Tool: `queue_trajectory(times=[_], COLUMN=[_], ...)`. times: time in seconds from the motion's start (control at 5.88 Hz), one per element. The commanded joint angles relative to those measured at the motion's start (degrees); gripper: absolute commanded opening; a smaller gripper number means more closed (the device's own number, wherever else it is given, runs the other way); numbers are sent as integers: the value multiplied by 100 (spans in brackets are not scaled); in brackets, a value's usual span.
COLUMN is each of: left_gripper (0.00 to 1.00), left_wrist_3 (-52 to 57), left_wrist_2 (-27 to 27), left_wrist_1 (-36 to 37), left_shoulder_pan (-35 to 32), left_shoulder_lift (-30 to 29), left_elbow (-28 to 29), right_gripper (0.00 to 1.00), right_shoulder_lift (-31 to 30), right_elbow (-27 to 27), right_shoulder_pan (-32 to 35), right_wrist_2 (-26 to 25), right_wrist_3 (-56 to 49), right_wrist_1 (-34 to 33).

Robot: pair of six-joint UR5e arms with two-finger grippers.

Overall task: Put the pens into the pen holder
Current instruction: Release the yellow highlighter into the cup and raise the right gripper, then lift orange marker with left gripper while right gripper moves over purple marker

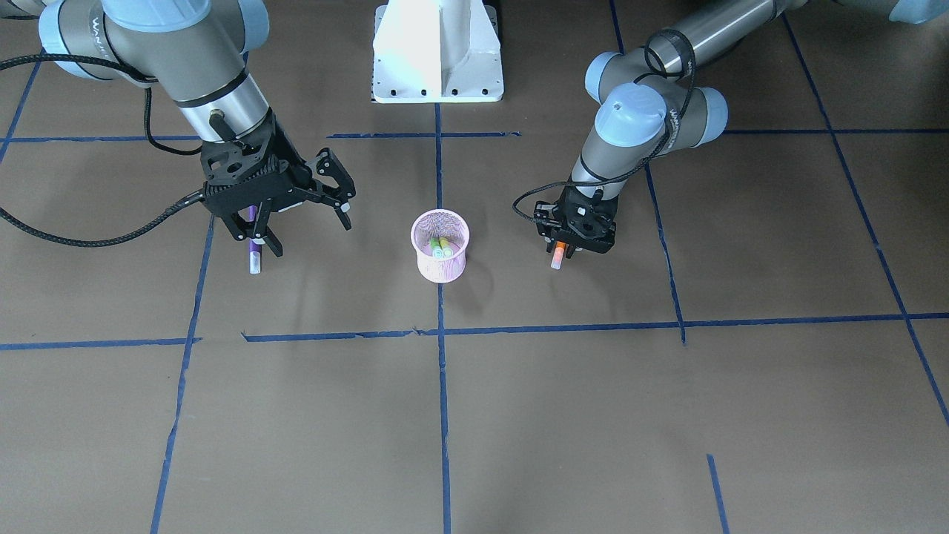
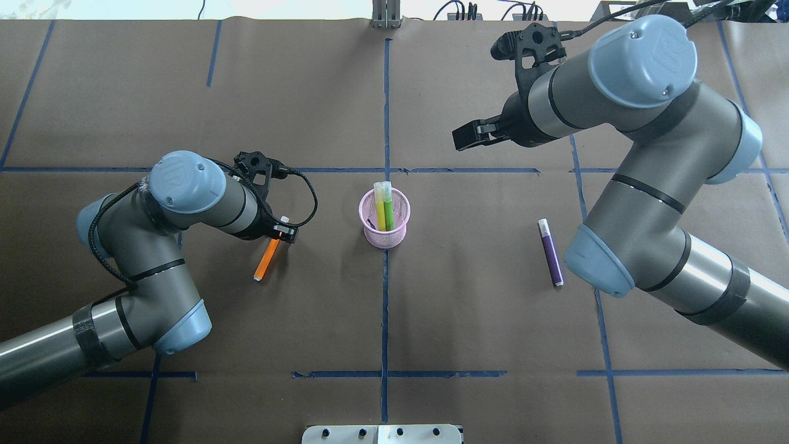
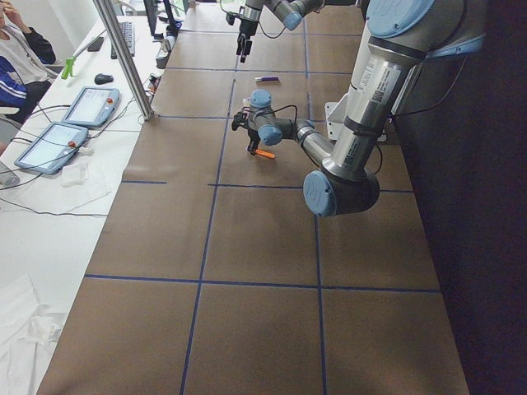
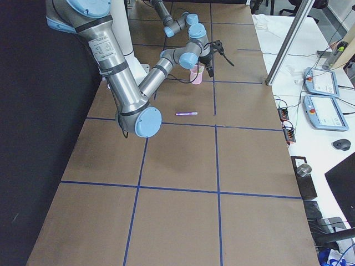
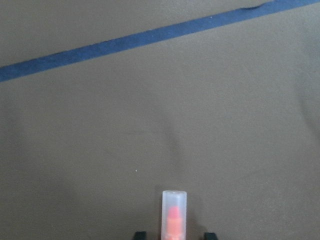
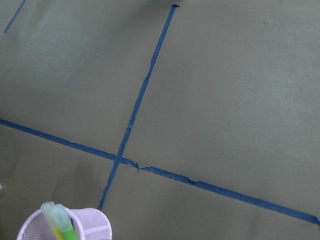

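the orange pen (image 5: pixel 173 212) lies closest, flat just under my left wrist camera. the left gripper (image 2: pixel 285 234) sits low over its pale cap end, with the fingers (image 5: pixel 140 234) a little apart on both sides and not touching it. the pink pen holder (image 2: pixel 394 235) stands in the middle, a yellow and a green pen (image 2: pixel 385 213) upright inside. the purple pen (image 2: pixel 550 253) lies flat on the right, well apart. the right gripper (image 1: pixel 308 231) hangs raised to the far right of the holder, fingers spread wide, holding nothing.
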Motion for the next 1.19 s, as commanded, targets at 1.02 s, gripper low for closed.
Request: queue_trajectory(times=[1.02], left_gripper=[0], left_wrist_3=[-383], left_wrist_2=[641], left_wrist_1=[-1210], left_shoulder_pan=[-401], left_shoulder_lift=[205], left_elbow=[-1736], right_gripper=[100], right_shoulder_lift=[-674], right_elbow=[-105], right_shoulder_pan=[494], right_wrist_2=[1238], right_wrist_3=[-36], right_wrist_1=[-976])
